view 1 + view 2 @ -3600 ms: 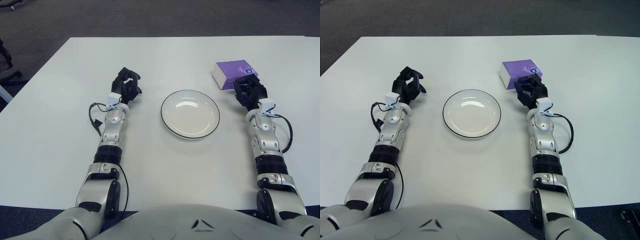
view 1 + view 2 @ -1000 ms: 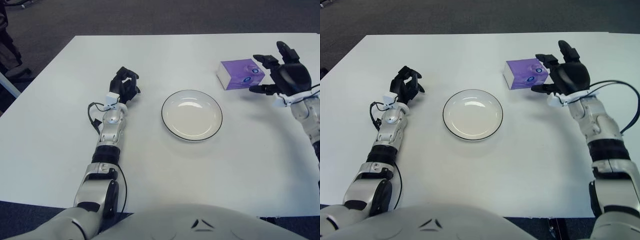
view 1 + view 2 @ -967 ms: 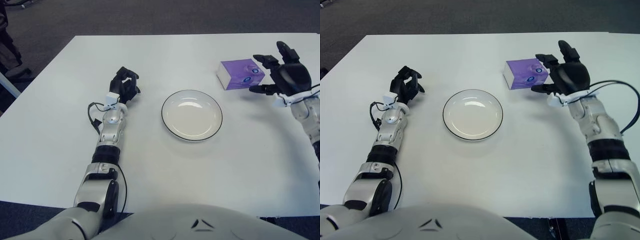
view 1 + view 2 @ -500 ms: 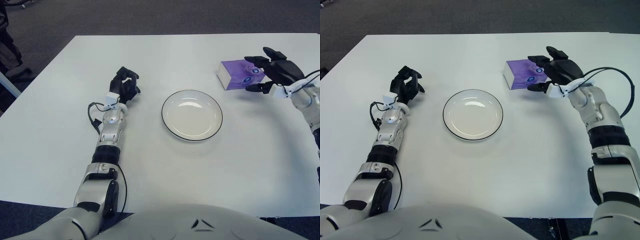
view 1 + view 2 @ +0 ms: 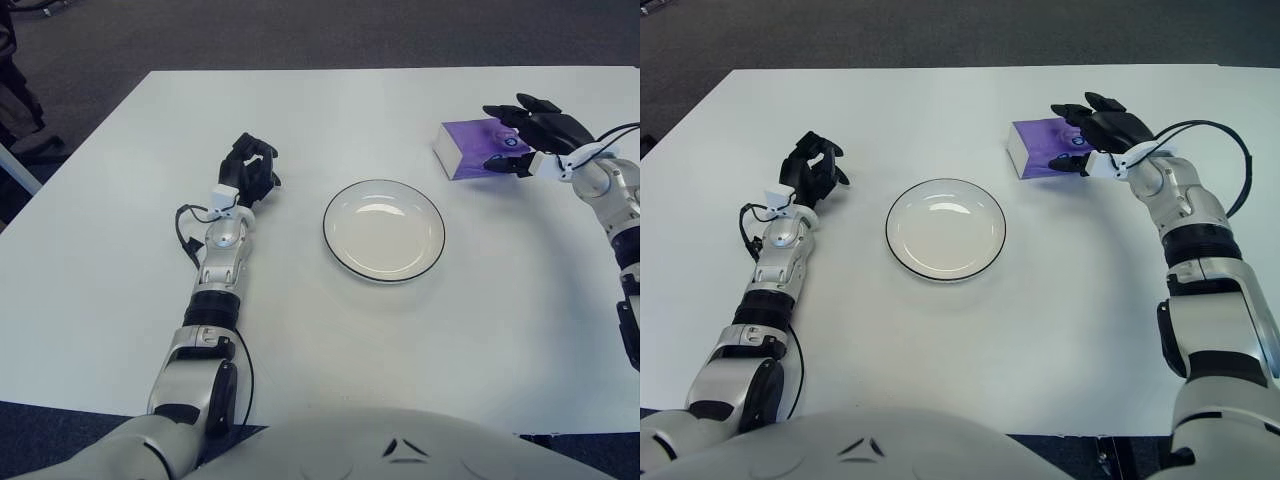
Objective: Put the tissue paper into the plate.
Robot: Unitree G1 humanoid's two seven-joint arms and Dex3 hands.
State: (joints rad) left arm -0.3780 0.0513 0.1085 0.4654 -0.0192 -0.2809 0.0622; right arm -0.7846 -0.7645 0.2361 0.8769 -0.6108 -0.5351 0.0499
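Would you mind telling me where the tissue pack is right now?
The purple tissue pack lies on the white table, to the right of and behind the plate, with the right hand spread over its right end.

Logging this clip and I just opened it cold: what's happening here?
The robot is going for the tissue pack, a purple box on the table to the right of the plate. Its right hand is over the pack's right end with fingers spread, not yet closed on it. The pack still lies flat on the table and the plate holds nothing. The left hand shows to the left of the plate, fingers curled, holding nothing.
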